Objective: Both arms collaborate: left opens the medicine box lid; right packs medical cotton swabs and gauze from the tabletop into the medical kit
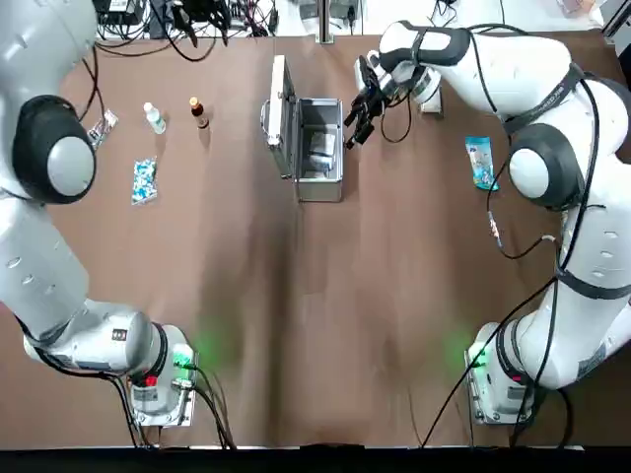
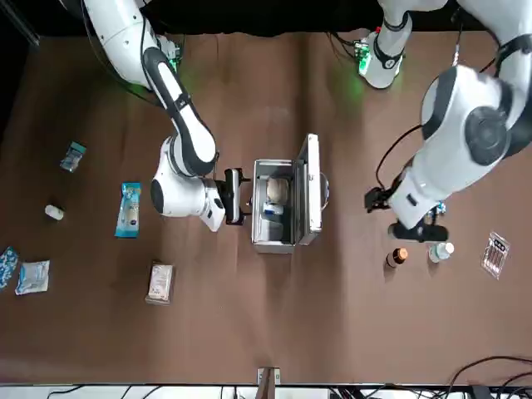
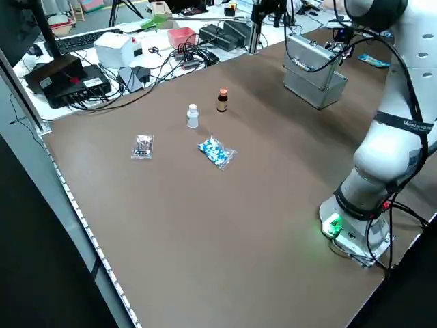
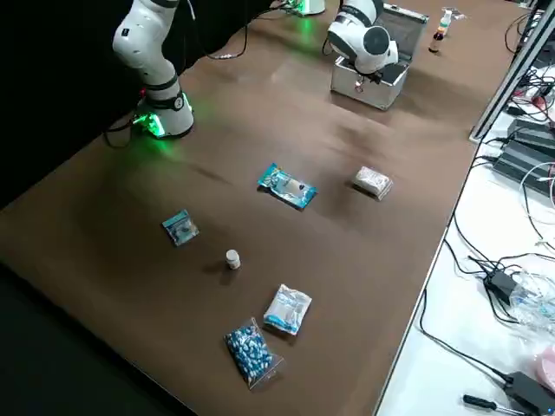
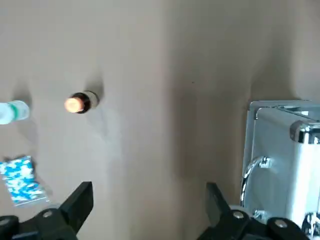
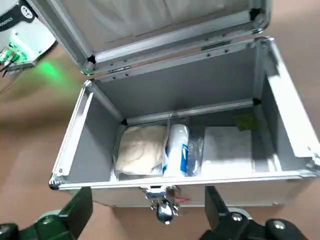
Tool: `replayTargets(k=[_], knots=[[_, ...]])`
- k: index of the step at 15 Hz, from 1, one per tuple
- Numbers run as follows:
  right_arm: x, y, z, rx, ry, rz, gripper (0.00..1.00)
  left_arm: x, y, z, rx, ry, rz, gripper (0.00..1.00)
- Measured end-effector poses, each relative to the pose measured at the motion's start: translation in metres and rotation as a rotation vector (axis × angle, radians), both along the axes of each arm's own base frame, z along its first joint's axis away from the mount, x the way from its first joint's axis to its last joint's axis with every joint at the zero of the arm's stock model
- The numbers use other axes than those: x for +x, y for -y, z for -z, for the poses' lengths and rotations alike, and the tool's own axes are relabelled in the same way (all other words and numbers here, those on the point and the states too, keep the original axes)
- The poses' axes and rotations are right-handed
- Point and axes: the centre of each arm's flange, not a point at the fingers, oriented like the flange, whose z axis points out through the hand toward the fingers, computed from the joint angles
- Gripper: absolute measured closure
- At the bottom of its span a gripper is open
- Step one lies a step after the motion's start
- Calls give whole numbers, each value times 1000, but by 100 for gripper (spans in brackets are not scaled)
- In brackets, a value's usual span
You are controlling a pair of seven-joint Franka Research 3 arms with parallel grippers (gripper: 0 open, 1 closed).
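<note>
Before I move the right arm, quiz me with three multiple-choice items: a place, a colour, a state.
1. Where is the long teal-blue packet?
A) inside the aluminium case
B) on the tabletop, robot's right of the case
C) on the tabletop, robot's left of the case

2. What colour is the dark bottle's cap?
A) orange
B) green
C) blue

3. How is the case lid?
A) shut
B) open

1 B: front view shows it there.
2 A: left wrist view shows orange.
3 B: right wrist view shows the interior.
</note>
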Motion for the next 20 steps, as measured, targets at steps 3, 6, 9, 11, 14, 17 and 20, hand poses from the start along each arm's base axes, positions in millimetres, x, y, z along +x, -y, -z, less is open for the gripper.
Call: replayTargets(k=[3,6,9,11,14,17,20], knots=[[22,43,-17,-4,-1,16,1,-14,-23,-34,14,5,-10,0],[46,112,-51,1,-16,31,1,-26,-52,-64,25,14,-2,0],[59,170,-94,-14,-13,61,1,-38,-73,-85,35,7,12,0],[63,197,-120,-51,-20,87,1,-46,-85,-95,43,-14,22,0],[71,231,-156,-130,-25,119,1,-58,-100,-116,52,-7,1,0],[81,269,-186,-214,-19,158,1,-66,-110,-128,62,6,-22,0],[85,293,-201,-335,-28,216,1,-61,-107,-117,58,54,-29,0]])
